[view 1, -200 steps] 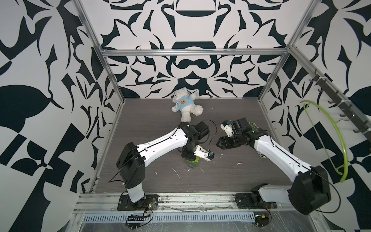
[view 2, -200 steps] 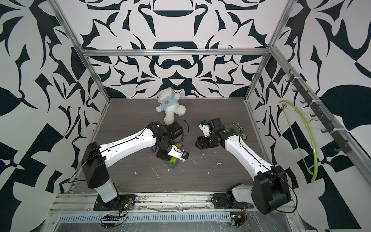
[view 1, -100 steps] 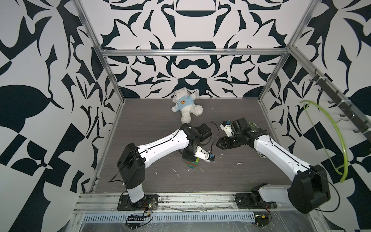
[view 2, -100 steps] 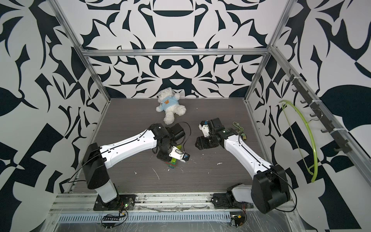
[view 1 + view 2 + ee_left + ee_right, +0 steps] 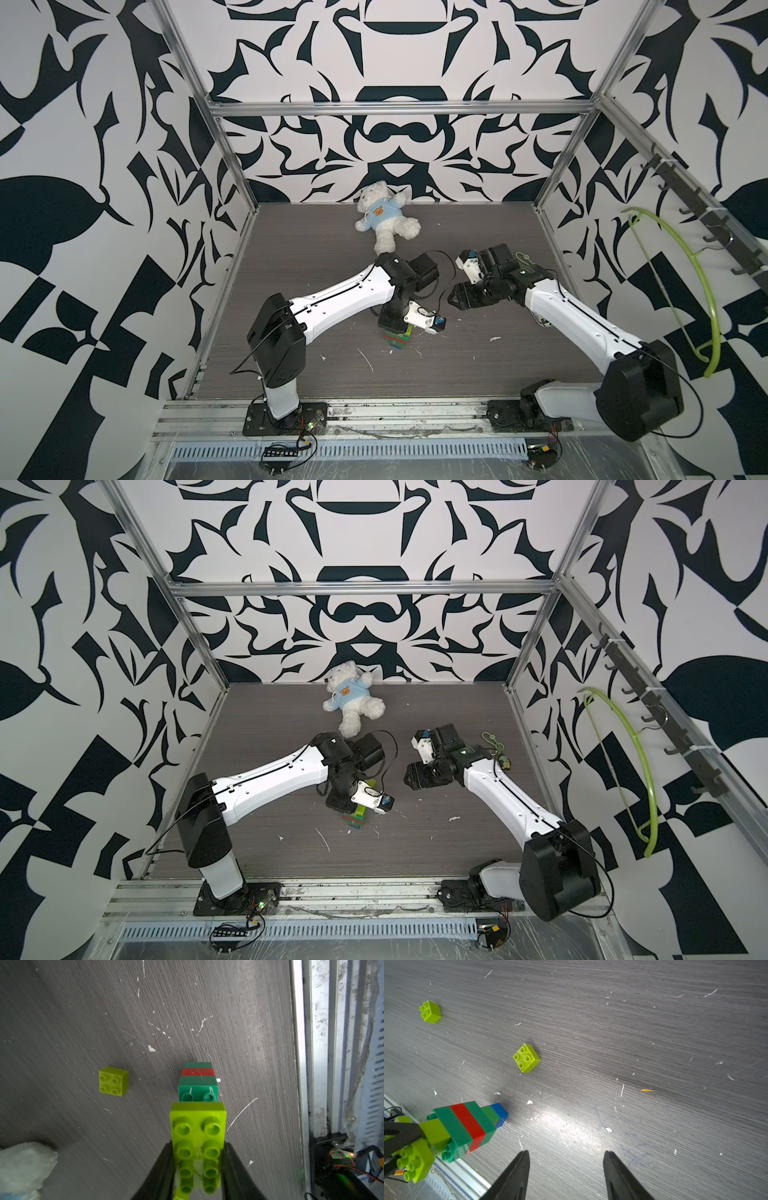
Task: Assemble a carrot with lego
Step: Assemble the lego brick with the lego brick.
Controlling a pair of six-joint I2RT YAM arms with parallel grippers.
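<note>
Little has shifted in a second: carrot (image 5: 467, 1126) stands blue tip down, well in front of bear (image 5: 384, 220), left gripper (image 5: 197, 1147) still clamped on its lime top brick (image 5: 197, 1124); right gripper (image 5: 566, 1155) hangs half-open, empty. Seating likely wants a straight, square press, body steadied against toppling.

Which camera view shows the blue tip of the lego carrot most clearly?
The right wrist view: the blue tip is unobstructed at the carrot's end. In the left wrist view green and red bands hide it. In both top views the carrot is tiny under the left gripper, its tip indistinct.
</note>
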